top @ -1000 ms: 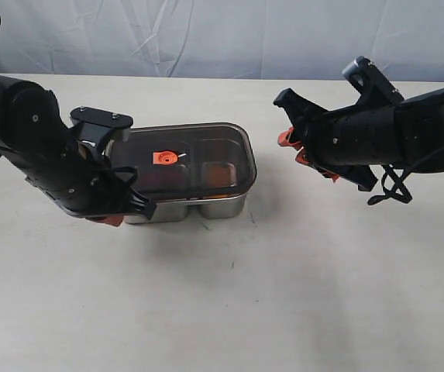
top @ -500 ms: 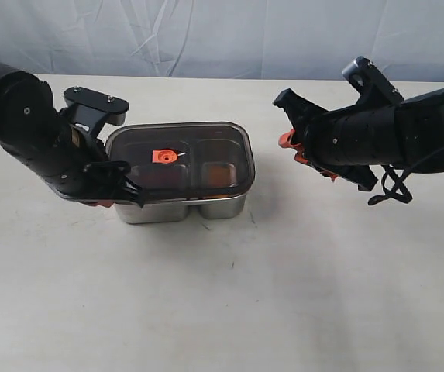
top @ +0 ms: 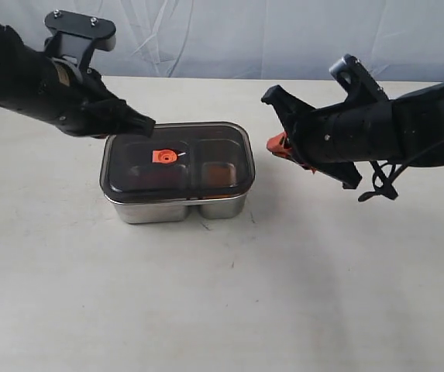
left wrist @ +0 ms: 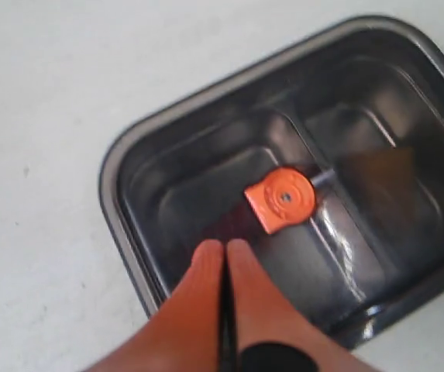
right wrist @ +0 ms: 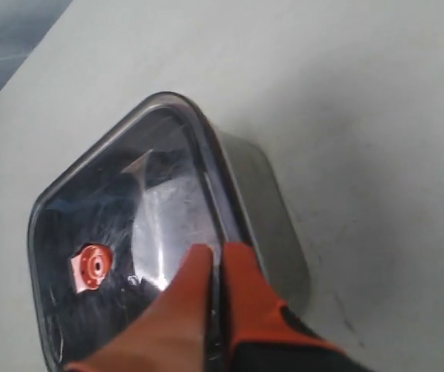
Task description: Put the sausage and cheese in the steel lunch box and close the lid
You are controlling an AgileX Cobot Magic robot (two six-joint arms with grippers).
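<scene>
Both pincers are clenched and hold nothing: the left pincer hangs by the far left edge of the lid, the right pincer is off to the right. The lid lies flat on the steel lunch box on the tabletop. The cheese shows through on the right side; the sausage is too dim to tell. I think only a last push is left. Press straight down, both ends the same, and keep off the orange tab, so the box does not slide
</scene>
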